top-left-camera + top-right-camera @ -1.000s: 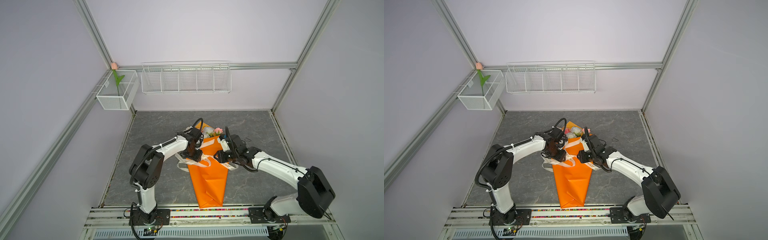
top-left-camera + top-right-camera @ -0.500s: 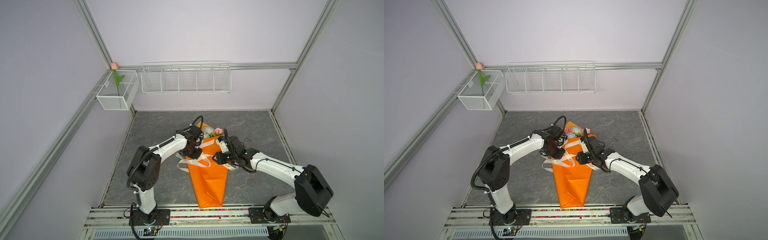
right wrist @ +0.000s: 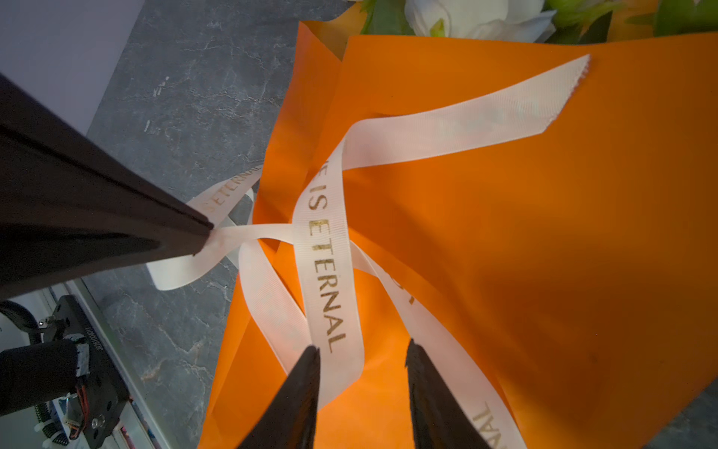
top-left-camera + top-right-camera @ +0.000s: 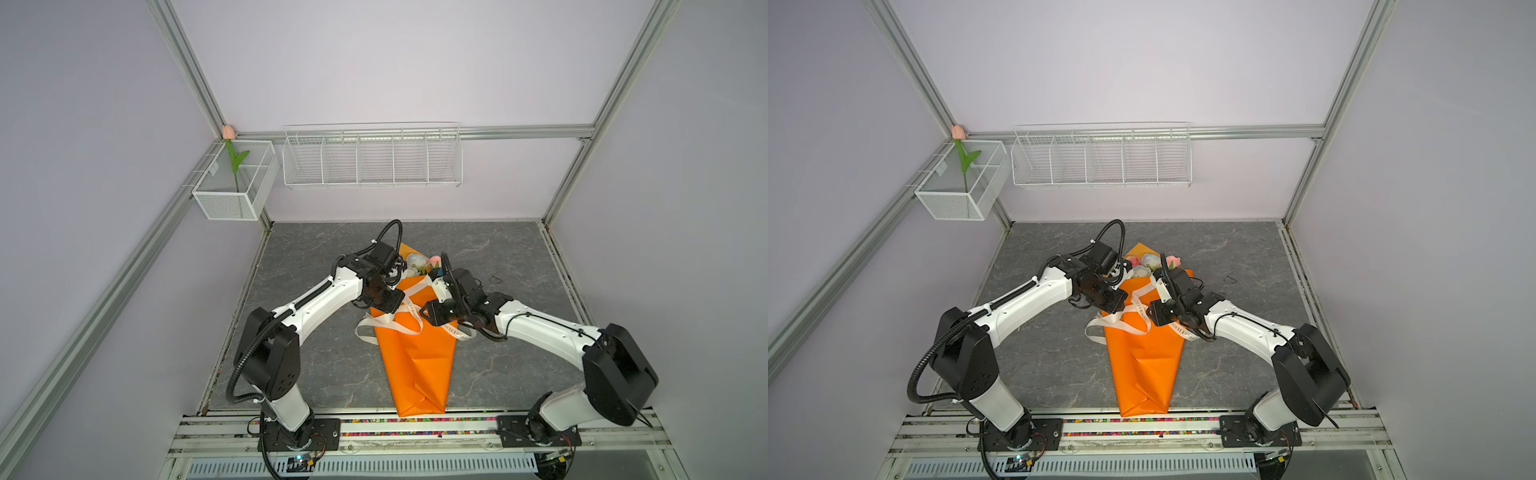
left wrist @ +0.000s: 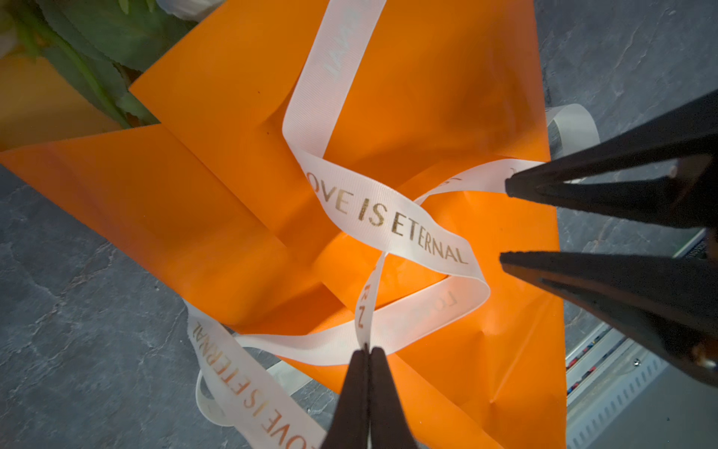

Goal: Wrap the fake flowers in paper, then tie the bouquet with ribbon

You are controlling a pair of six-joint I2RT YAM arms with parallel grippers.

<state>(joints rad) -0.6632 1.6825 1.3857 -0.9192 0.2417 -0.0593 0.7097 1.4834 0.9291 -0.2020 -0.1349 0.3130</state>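
Note:
The bouquet of fake flowers [image 4: 419, 264] [image 4: 1150, 262] lies in a cone of orange wrapping paper [image 4: 415, 361] [image 5: 217, 186] [image 3: 524, 233] on the grey table. A cream ribbon [image 5: 388, 217] [image 3: 322, 264] [image 4: 390, 328] printed "LOVE IS ETERNAL" loops loosely across the cone. My left gripper [image 5: 367, 350] [image 4: 390, 309] is shut, pinching a strand of the ribbon on edge over the cone's left side. My right gripper [image 3: 362, 348] [image 4: 1152, 318] hovers open over the cone's right side. A ribbon band runs between its fingers, and one fingertip [image 5: 509, 186] touches the ribbon.
A long white wire basket [image 4: 372, 160] hangs on the back wall. A smaller mesh basket [image 4: 235, 199] at the back left holds a single pink tulip [image 4: 227, 132]. A small dark bit [image 4: 494, 279] lies right of the bouquet. The metal rail [image 4: 415, 432] runs along the front.
My left gripper's jaws have closed onto the ribbon strand. The right gripper's jaws have spread slightly wider. The left arm has risen, and the right arm has hardly shifted.

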